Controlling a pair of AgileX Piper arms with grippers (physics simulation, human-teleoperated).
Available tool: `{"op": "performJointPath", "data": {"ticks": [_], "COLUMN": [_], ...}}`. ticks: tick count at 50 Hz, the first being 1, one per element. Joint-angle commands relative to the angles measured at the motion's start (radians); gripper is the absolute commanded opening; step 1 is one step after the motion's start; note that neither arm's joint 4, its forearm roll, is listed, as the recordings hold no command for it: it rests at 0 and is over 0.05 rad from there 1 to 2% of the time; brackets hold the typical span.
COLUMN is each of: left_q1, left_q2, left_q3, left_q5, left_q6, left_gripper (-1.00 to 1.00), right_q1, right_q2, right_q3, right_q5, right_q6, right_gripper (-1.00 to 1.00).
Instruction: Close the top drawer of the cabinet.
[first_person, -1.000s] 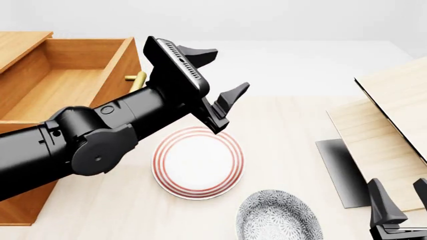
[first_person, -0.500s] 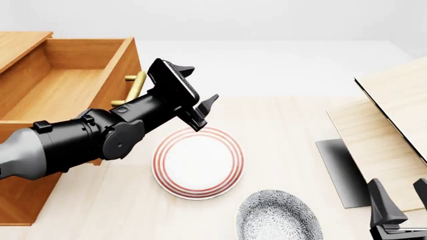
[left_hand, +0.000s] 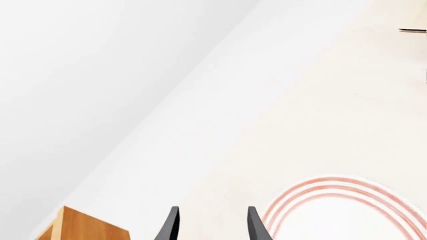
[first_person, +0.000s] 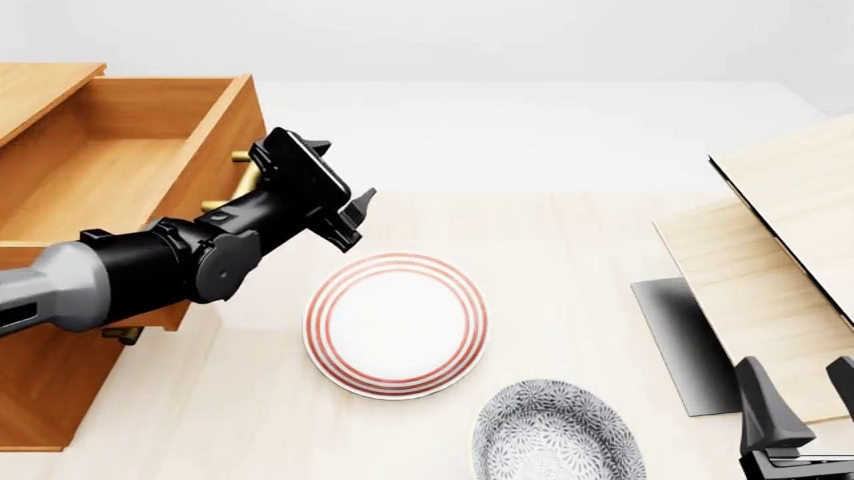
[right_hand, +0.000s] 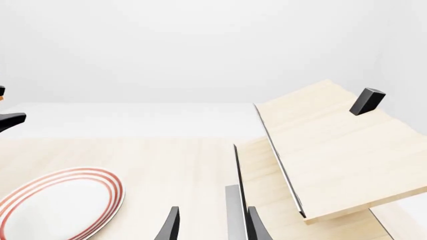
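The orange-brown cabinet (first_person: 40, 390) stands at the left. Its top drawer (first_person: 120, 170) is pulled out and looks empty. The drawer's brass handle (first_person: 244, 172) is partly hidden behind my left arm. My left gripper (first_person: 340, 172) is open and empty. It is close against the drawer's front by the handle and points away toward the table's middle. The left wrist view shows its fingertips (left_hand: 172, 222) apart and a corner of the drawer (left_hand: 87, 227). My right gripper (first_person: 807, 395) is open and empty at the front right, far from the cabinet.
A red-ringed white plate (first_person: 396, 325) lies just right of the cabinet, below the left gripper. A grey patterned bowl (first_person: 558, 432) sits at the front. A pale wood structure with a dark panel (first_person: 774, 250) stands at the right. The lower drawer's handle (first_person: 120, 335) peeks out under the arm.
My left gripper has swung left and down against the drawer front. The top drawer's front has shifted slightly left, into the cabinet. The right arm has not moved.
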Motion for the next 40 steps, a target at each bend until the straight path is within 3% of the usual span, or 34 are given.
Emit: {"op": "performJointPath", "data": {"ticks": [1, 18, 40], "left_q1": [0.085, 0.212, 0.350], "left_q2": [0.005, -0.071, -0.139], "left_q3": [0.043, 0.127, 0.094], "left_q5": [-0.024, -0.011, 0.035], "left_q6": [0.022, 0.052, 0.048], "left_gripper": [1.00, 1.00, 1.00], "right_q1": [0.000, 0.000, 0.000], "right_q2": [-0.006, -0.009, 0.007], "right_q3": [0.000, 0.000, 0.000], "right_q5": [0.006, 0.010, -0.007], "right_q6": [0.000, 0.000, 0.000], "right_gripper": [1.00, 1.00, 1.00]}}
